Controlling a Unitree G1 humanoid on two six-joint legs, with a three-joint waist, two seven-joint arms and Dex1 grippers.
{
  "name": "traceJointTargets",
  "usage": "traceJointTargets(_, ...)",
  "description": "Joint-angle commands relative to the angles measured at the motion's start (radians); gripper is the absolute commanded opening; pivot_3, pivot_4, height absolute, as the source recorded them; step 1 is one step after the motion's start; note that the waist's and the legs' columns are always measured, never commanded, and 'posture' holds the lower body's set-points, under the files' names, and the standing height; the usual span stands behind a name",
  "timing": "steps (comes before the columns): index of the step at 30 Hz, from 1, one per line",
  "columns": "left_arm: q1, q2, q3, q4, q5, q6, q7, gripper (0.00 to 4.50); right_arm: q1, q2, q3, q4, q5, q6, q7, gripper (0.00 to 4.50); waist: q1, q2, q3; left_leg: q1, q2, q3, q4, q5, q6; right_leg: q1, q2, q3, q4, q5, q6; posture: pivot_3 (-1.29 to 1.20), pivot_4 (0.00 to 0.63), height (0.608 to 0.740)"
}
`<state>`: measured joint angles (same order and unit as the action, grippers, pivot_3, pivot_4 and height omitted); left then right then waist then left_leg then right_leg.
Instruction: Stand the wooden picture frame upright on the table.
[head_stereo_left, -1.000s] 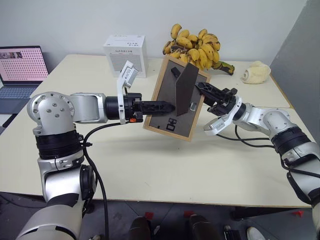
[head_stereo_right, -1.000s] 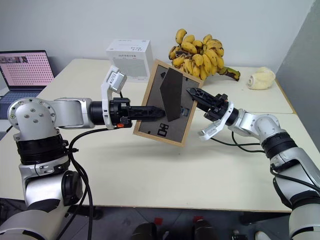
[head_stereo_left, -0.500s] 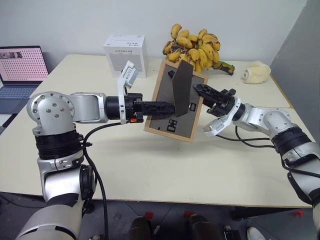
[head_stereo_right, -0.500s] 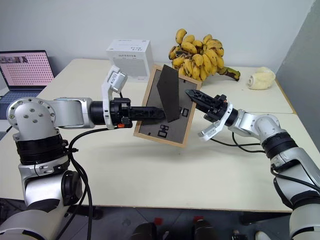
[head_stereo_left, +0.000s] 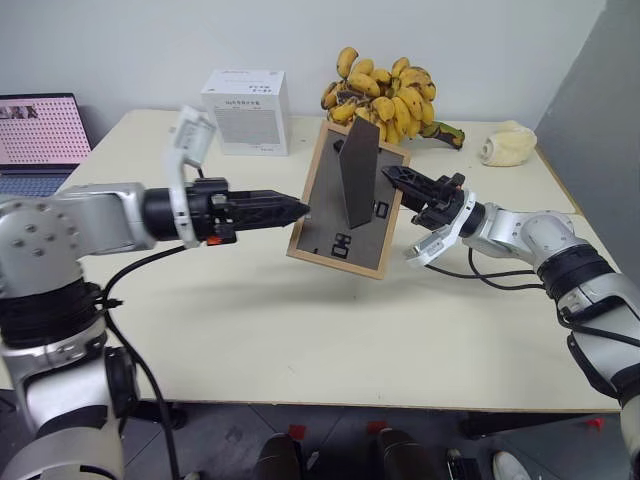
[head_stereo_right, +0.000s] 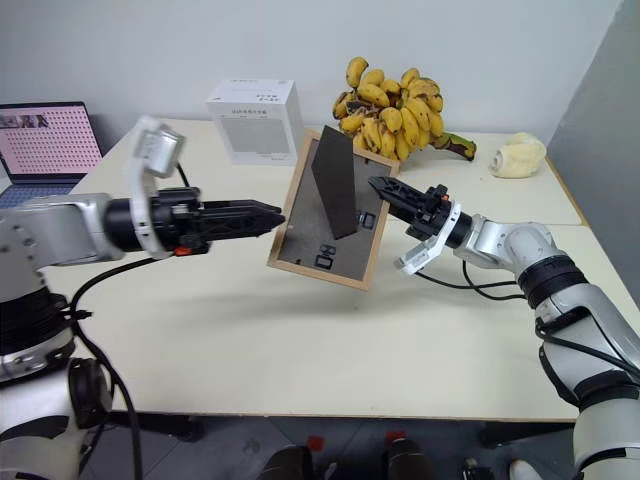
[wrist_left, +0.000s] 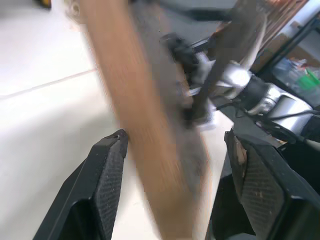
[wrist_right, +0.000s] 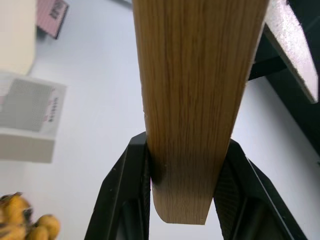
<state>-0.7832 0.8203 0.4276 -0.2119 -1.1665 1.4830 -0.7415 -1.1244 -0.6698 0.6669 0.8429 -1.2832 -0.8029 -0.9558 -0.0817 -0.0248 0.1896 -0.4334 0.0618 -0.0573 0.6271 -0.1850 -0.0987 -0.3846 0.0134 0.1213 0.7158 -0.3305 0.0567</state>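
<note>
The wooden picture frame (head_stereo_left: 328, 228) hangs tilted over the table (head_stereo_left: 300, 330), its dark grey back with black metal hangers toward me. Its stand flap (head_stereo_left: 357, 180) is swung out. My right gripper (head_stereo_left: 395, 181) is shut on the frame's right wooden edge, and the right wrist view shows its fingers (wrist_right: 134, 170) clamped on that light wood. My left gripper (head_stereo_left: 300, 208) points level at the frame's left edge, open, its fingers (wrist_left: 107, 172) standing wide apart with the blurred frame edge (wrist_left: 135, 125) between them. I cannot tell whether the frame's lower edge touches the table.
Behind the frame lie a white box (head_stereo_left: 246, 112), a bunch of bananas (head_stereo_left: 385, 95) and a cream lump (head_stereo_left: 508, 145) at the back right. A laptop (head_stereo_left: 40, 135) stands off the table's left end. A seam (head_stereo_left: 575, 214) crosses the table's right part.
My left gripper has opened, let go of the frame and drawn back to the left. The right gripper keeps its hold, and the stand flap has swung further out.
</note>
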Motion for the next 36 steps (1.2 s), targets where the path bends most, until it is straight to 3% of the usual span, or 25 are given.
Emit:
traceJointTargets(1,0.116,0.051,0.134,-0.133,-0.026,-0.092,-0.008,3.28,-0.068,0.025,0.010,0.088,0.039,-0.040,-0.001,1.38,-0.002,0.000,0.000,0.000,0.000,0.000,0.000,0.000,0.000,0.000,0.000,0.000,0.000,0.000,0.000,0.00,0.150,0.740)
traceJointTargets(5,0.326,0.013,0.243,-0.278,-0.001,-0.181,0.082,3.28,-0.088,0.095,-0.071,0.258,0.278,-0.230,0.268,1.38,-0.007,-0.001,0.000,0.002,0.000,0.001,0.000,0.000,0.000,0.002,0.000,0.001,0.000,0.000,0.000,0.00,0.150,0.740)
traceJointTargets(8,0.456,-0.062,0.311,-0.353,-0.007,-0.232,0.211,3.28,-0.076,0.176,-0.175,0.370,0.568,-0.360,0.643,1.38,-0.009,-0.005,0.003,0.005,0.000,-0.001,0.000,0.000,0.000,0.007,0.000,-0.001,-0.001,0.000,0.000,0.00,0.150,0.740)
traceJointTargets(11,0.520,-0.100,0.333,-0.397,-0.013,-0.285,0.295,3.28,-0.039,0.254,-0.284,0.385,0.857,-0.340,1.039,1.38,-0.011,-0.010,0.006,0.011,0.001,-0.002,-0.001,0.000,0.000,0.014,0.000,-0.002,-0.002,0.000,0.000,0.00,0.150,0.740)
traceJointTargets(14,0.561,-0.123,0.328,-0.441,-0.015,-0.342,0.367,3.28,0.041,0.372,-0.447,0.241,1.289,-0.009,1.607,1.38,-0.007,-0.011,0.006,0.015,0.002,-0.005,-0.001,0.000,0.000,0.021,0.000,-0.005,-0.004,0.000,0.000,0.00,0.150,0.740)
traceJointTargets(18,0.595,-0.112,0.313,-0.478,-0.058,-0.384,0.423,3.28,0.127,0.422,-0.525,0.014,1.548,0.425,1.951,1.38,0.006,-0.009,0.008,0.018,0.001,-0.012,-0.001,-0.001,0.000,0.027,-0.001,-0.012,-0.006,0.000,0.000,0.00,0.150,0.740)
traceJointTargets(21,0.609,-0.094,0.302,-0.488,-0.081,-0.411,0.451,3.28,0.209,0.420,-0.521,-0.197,1.674,0.749,2.076,1.38,0.015,-0.007,0.009,0.017,0.001,-0.016,-0.002,-0.001,-0.001,0.029,-0.001,-0.018,-0.009,-0.001,-0.001,0.00,0.150,0.740)
traceJointTargets(25,0.611,-0.065,0.277,-0.479,-0.112,-0.437,0.482,3.28,0.314,0.405,-0.506,-0.405,1.765,1.028,2.134,1.38,0.025,-0.005,0.010,0.017,0.002,-0.019,-0.004,-0.001,-0.001,0.028,0.001,-0.021,-0.008,-0.003,-0.005,0.00,0.150,0.740)
traceJointTargets(30,0.607,-0.036,0.243,-0.467,-0.146,-0.463,0.514,3.28,0.395,0.433,-0.516,-0.486,1.781,1.161,2.095,1.38,0.024,-0.004,0.011,0.016,0.002,-0.019,-0.005,-0.001,-0.001,0.027,0.001,-0.021,-0.008,-0.004,-0.006,0.00,0.150,0.740)
traceJointTargets(36,0.598,-0.004,0.209,-0.470,-0.207,-0.494,0.556,3.28,0.480,0.473,-0.492,-0.466,1.727,1.153,2.075,1.38,0.025,-0.004,0.011,0.016,0.002,-0.019,-0.006,-0.001,-0.001,0.026,0.002,-0.021,-0.010,-0.004,-0.006,0.00,0.150,0.740)
